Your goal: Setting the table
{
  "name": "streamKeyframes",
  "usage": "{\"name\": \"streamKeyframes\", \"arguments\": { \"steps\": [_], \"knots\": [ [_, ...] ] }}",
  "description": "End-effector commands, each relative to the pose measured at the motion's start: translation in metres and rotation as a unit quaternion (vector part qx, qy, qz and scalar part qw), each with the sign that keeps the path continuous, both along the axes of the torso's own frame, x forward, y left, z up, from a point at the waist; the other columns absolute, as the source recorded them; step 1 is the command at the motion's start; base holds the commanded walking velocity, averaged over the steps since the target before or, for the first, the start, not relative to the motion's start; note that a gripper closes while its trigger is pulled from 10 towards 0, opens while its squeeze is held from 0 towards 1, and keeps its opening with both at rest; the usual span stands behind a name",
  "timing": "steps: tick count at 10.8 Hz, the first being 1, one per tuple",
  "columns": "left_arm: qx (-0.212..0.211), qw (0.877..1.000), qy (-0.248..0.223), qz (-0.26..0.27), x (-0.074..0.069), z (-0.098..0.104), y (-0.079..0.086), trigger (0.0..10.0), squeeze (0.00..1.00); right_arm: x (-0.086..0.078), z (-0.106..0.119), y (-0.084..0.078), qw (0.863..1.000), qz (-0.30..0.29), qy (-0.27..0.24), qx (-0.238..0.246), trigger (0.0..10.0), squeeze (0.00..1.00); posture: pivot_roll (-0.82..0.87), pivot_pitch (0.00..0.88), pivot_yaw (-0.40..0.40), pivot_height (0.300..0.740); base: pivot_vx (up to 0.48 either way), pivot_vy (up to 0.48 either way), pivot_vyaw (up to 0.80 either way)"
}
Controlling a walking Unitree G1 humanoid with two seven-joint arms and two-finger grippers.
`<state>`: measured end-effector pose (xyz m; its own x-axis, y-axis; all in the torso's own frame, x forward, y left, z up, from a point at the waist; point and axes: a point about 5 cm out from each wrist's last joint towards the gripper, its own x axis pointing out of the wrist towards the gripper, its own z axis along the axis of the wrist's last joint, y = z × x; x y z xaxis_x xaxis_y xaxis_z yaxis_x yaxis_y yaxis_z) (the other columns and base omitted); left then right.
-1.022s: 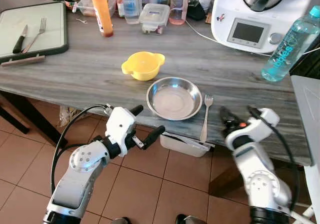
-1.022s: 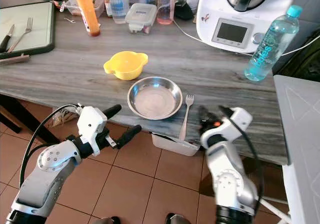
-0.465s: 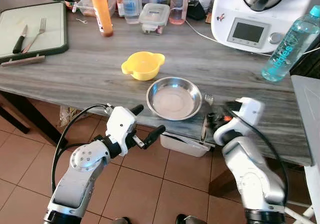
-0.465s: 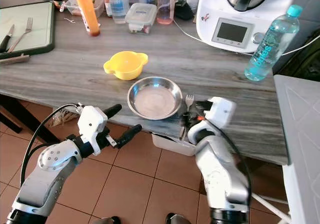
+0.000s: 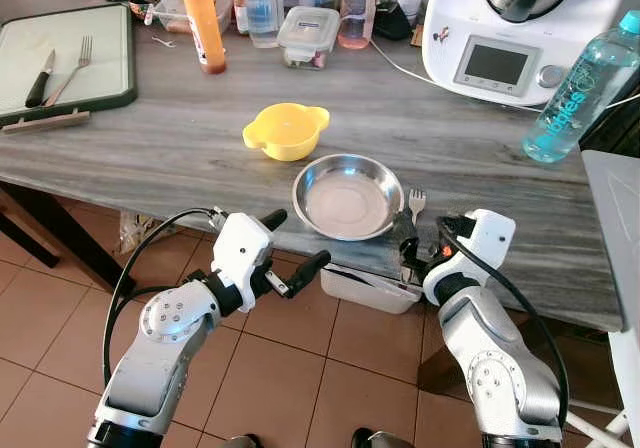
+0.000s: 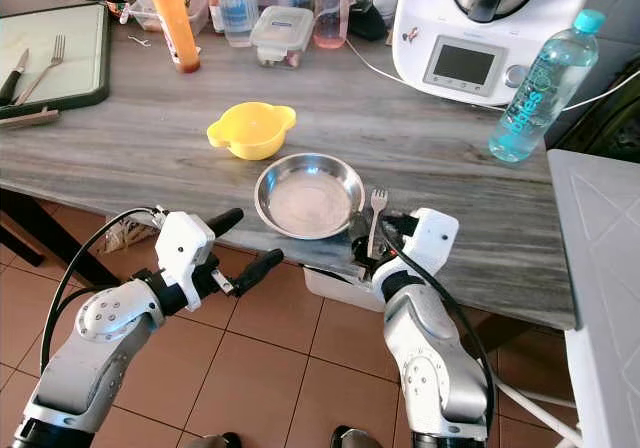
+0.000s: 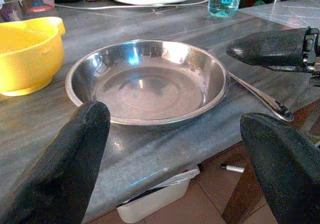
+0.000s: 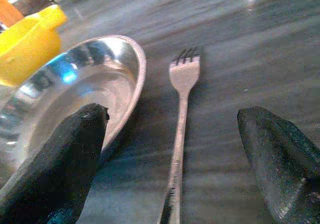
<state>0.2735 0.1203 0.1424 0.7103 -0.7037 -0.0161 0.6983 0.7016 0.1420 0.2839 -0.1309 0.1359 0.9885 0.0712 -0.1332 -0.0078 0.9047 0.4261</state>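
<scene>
Steel bowl (image 5: 348, 197) set near table (image 5: 150, 138) edge, fork (image 5: 412, 230) at its 3 o'clock. Right gripper (image 8: 175, 154) spread astride fork handle; left gripper (image 5: 290, 243) spread, off-table. Knife (image 5: 39, 78), second fork (image 5: 72, 66) remain on tray (image 5: 110, 96).

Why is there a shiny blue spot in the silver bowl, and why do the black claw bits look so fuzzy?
In the right wrist view, the silver bowl mirrors light as a blue glare patch; the right claw fingers sit too near the lens, so they blur. The left wrist view shows a smaller glint.
</scene>
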Motion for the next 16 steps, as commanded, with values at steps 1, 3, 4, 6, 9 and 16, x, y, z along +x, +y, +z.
{"name": "streamKeyframes", "arguments": {
  "steps": [1,3,4,6,9,16],
  "knots": [
    [0.008,1.0,0.002,-0.003,0.001,-0.001,-0.001,10.0,0.0,-0.002,0.001,-0.001,1.0,-0.011,0.003,-0.005,10.0,0.03,0.14,0.171,-0.011,0.74,0.0,0.0,0.0],
    [0.008,1.0,0.002,-0.003,0.001,-0.001,-0.001,10.0,0.0,-0.001,-0.004,-0.005,0.999,-0.032,0.026,-0.016,10.0,0.0,0.14,0.171,-0.012,0.74,0.0,0.0,0.0],
    [0.009,1.0,0.002,-0.003,0.0,-0.001,-0.001,10.0,0.0,0.0,-0.006,-0.004,0.999,-0.034,0.028,-0.02,10.0,0.0,0.14,0.171,-0.012,0.74,0.0,0.0,0.0],
    [0.01,1.0,0.003,-0.003,0.0,-0.002,0.0,10.0,0.0,0.003,-0.005,-0.004,0.998,-0.045,0.032,-0.024,10.0,0.0,0.15,0.172,-0.015,0.74,0.0,0.0,0.0],
    [0.011,1.0,0.005,-0.004,-0.001,-0.003,-0.001,10.0,0.0,0.01,-0.013,0.002,0.997,-0.037,0.057,-0.038,10.0,0.0,0.15,0.171,-0.014,0.74,0.0,0.0,0.0],
    [0.012,1.0,0.011,-0.007,-0.002,-0.004,-0.001,10.0,0.0,0.021,-0.02,0.006,0.99,-0.037,0.107,-0.087,0.0,0.0,0.15,0.182,-0.011,0.74,0.0,0.0,0.0]
  ]
}}
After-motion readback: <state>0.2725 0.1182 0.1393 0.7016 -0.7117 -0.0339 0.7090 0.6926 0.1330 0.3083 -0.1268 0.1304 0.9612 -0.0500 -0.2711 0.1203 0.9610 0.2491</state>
